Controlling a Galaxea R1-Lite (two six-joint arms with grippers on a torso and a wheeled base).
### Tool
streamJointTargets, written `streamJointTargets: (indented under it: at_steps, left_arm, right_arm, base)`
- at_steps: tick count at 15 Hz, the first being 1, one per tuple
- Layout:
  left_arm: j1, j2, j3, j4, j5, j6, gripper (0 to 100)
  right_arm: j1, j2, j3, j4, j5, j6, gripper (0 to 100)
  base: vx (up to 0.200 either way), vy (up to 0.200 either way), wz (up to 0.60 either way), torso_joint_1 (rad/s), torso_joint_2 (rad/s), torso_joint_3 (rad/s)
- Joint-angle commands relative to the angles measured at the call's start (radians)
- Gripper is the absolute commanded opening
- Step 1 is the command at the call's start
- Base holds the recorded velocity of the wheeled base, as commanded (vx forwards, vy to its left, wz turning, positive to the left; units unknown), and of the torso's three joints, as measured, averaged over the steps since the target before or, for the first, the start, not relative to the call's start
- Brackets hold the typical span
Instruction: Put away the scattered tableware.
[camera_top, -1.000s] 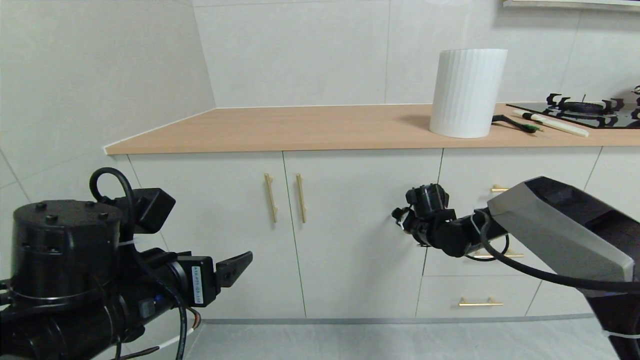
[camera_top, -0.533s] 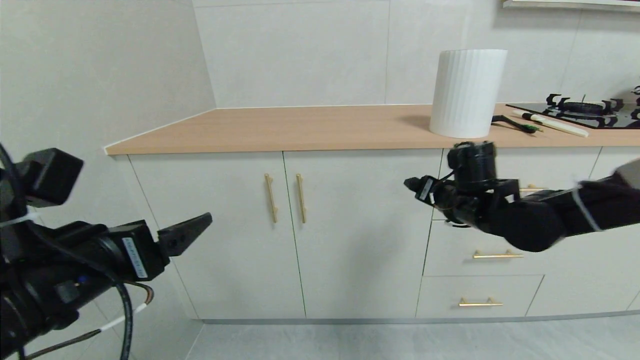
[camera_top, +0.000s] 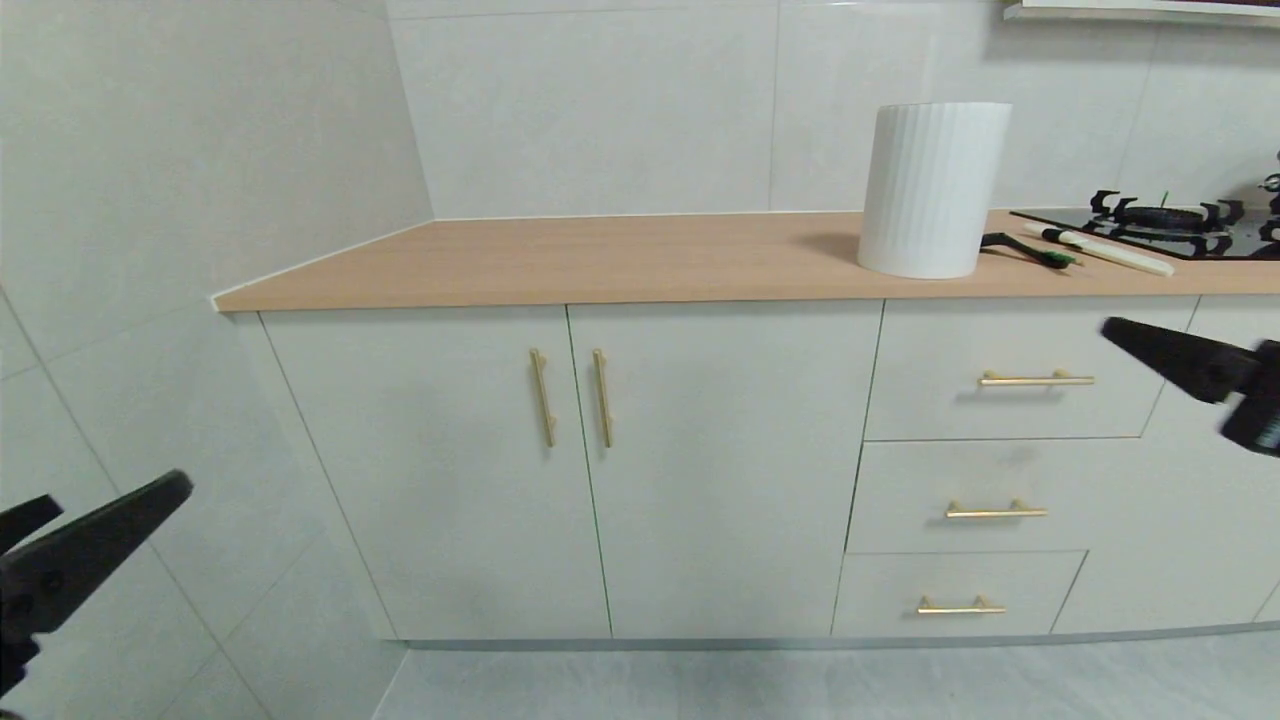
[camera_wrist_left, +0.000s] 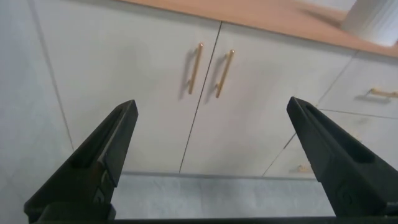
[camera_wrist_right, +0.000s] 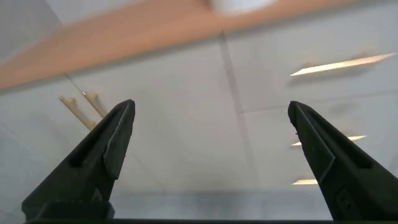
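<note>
Counter: wooden worktop (camera_top: 600, 260) over pale cabinets (camera_top: 450, 480); white ribbed container (camera_top: 933, 190) beside utensils (camera_top: 1100, 250).
Left gripper (camera_wrist_left: 211, 107): jaws wide apart, empty.
Right gripper (camera_wrist_right: 211, 107): jaws wide apart, empty.

I see a wooden counter (camera_top: 600, 255) with a white ribbed holder (camera_top: 933, 190) standing toward its two o'clock. At the holder's three o'clock lie a black tool (camera_top: 1030, 250) and a white stick (camera_top: 1100, 250), by the hob (camera_top: 1160, 222).

Your grippers: plain matte black
On the left gripper (camera_wrist_left: 211, 106) and right gripper (camera_wrist_right: 211, 104) you see two smooth black fingers (camera_wrist_left: 106, 155) each, broad at the base, flat-sided, tapering to blunt wedge tips.
</note>
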Motion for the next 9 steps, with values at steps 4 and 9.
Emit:
streamJointTargets:
  at_steps: [4,9]
  left_arm:
    - [0.089,-0.454,0.052,0.282,-0.004,0.087,100]
    - [0.187,-0.643,0.138,0.307,0.005,0.198,100]
  right_arm:
    - [-0.247,-0.8,0.207,0.382,0.001,-0.23,100]
    - [-0.436,-1.035,0.257,0.586,0.026,-0.314,100]
  base:
    - [0.0,0.0,0.0,0.0,0.0,0.0]
    - [0.0,0.0,0.0,0.0,0.0,0.0]
